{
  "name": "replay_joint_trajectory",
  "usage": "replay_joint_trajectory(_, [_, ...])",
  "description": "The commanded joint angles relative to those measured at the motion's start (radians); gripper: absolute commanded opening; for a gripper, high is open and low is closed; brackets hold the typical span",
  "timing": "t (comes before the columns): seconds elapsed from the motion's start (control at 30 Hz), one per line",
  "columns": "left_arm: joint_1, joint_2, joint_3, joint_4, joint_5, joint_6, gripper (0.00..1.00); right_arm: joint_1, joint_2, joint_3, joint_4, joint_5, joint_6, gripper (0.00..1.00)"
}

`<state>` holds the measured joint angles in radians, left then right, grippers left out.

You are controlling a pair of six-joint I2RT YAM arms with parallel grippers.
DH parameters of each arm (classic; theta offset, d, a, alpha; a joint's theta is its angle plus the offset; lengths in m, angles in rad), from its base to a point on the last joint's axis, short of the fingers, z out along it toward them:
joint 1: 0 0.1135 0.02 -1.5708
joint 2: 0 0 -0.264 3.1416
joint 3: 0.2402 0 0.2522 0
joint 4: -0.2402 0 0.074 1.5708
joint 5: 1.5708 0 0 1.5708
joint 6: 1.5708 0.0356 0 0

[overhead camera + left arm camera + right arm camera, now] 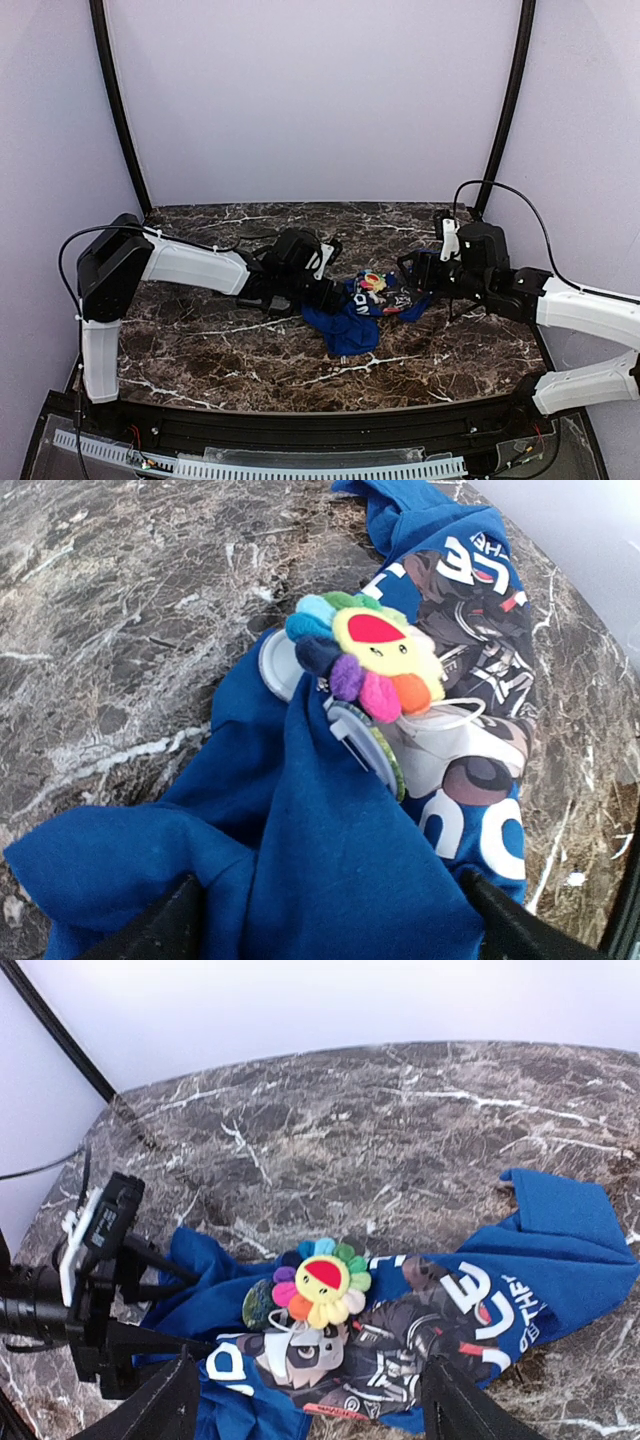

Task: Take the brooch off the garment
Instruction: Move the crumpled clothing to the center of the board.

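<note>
Standing at the near edge, noting largest first.

Counter (pixel 200 340): dark marble with white veins; it carries everything.

Left arm (pixel 195 265) comes in from the left and right arm (pixel 585 310) from the right. Their ends sit at mid-counter, one on each side of the cloth.

Garment (pixel 345 325): blue, crumpled in a heap at mid-counter. A printed picture with white lettering faces up on its right part.

Left jaws: wide apart, low at the garment's left side. A bunched blue fold lies between the fingers (pixel 160 925); cannot tell whether they press it.

Right jaws: also wide apart, hanging over the printed side of the garment.

Brooch (pixel 372 281): small plush flower with a yellow centre and a red patch. Its petals are green, blue, purple, pink and orange. It sits on top of the garment between the two arm ends, where plain blue meets print.

Pale round disc (pixel 278 665): just beside the brooch, partly under a blue fold.
</note>
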<state>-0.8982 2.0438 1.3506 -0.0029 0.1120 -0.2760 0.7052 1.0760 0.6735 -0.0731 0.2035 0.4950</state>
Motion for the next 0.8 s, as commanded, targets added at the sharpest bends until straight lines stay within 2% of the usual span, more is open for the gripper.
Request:
replay_joint_trajectory(0.0, [-0.027,0.043,-0.074,0.173,-0.061,0.037,0.69,0.007,-0.024,-0.101,0.25,0.097,-0.079,0.76])
replay_joint_trajectory(0.13, [-0.081,0.04,-0.14,0.274,-0.167,0.099,0.43,0.007,-0.042,-0.184,0.411,0.043,-0.161,0.77])
replay_joint_trajectory(0.17, [-0.089,0.03,-0.145,0.297,-0.197,0.11,0.39,0.007,-0.045,-0.188,0.424,0.036,-0.173,0.77])
replay_joint_trajectory(0.2, [-0.102,0.022,-0.149,0.308,-0.202,0.113,0.29,0.008,-0.05,-0.186,0.427,0.028,-0.184,0.77])
replay_joint_trajectory(0.27, [-0.112,0.002,-0.152,0.343,-0.185,0.117,0.19,0.007,-0.054,-0.187,0.427,0.001,-0.201,0.78])
replay_joint_trajectory(0.5, [-0.127,-0.112,-0.246,0.479,-0.159,0.208,0.01,0.007,-0.003,-0.205,0.491,-0.066,-0.232,0.79])
replay_joint_trajectory(0.63, [-0.129,-0.183,-0.314,0.532,-0.143,0.259,0.01,0.019,0.036,-0.2,0.495,-0.153,-0.246,0.78])
replay_joint_trajectory(0.77, [-0.132,-0.245,-0.421,0.64,-0.039,0.334,0.01,0.057,0.043,-0.206,0.49,-0.16,-0.249,0.79])
